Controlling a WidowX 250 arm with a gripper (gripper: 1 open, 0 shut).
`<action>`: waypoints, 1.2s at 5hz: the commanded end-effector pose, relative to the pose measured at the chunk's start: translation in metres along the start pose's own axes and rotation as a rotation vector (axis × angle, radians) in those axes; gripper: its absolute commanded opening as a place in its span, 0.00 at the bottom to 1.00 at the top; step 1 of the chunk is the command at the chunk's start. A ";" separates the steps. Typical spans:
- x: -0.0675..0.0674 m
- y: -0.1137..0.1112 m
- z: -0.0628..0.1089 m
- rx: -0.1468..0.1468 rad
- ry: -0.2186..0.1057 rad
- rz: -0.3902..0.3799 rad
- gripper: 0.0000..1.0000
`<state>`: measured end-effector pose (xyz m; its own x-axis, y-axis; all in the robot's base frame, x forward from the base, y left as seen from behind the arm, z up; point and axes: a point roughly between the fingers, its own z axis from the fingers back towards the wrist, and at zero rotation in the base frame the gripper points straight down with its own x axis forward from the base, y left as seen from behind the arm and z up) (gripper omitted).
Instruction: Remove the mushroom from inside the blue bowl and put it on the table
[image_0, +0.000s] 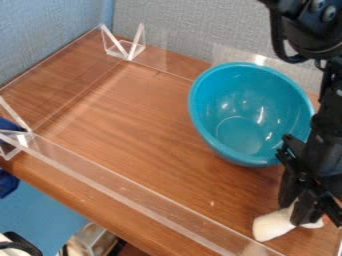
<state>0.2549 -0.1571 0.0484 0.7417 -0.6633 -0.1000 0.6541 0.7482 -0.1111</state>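
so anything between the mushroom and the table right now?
Nothing visible. The gripper holds the mushroom outside the blue bowl, low over bare table near the front acrylic wall. Whether it already touches the wood can't be told.

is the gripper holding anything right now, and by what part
Yes: the gripper holds the mushroom by one end; its cream stem sticks out sideways, and the cap is hidden.

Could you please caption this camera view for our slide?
Black gripper holds cream-stemmed toy mushroom low over the wood-grain table, outside the empty glossy turquoise bowl.
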 end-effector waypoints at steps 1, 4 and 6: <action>0.002 0.007 0.011 0.010 -0.036 0.004 0.00; -0.001 0.013 0.013 0.018 -0.042 0.019 1.00; -0.005 0.016 0.022 0.038 -0.041 0.034 1.00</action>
<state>0.2563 -0.1435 0.0479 0.7508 -0.6467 -0.1341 0.6410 0.7625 -0.0879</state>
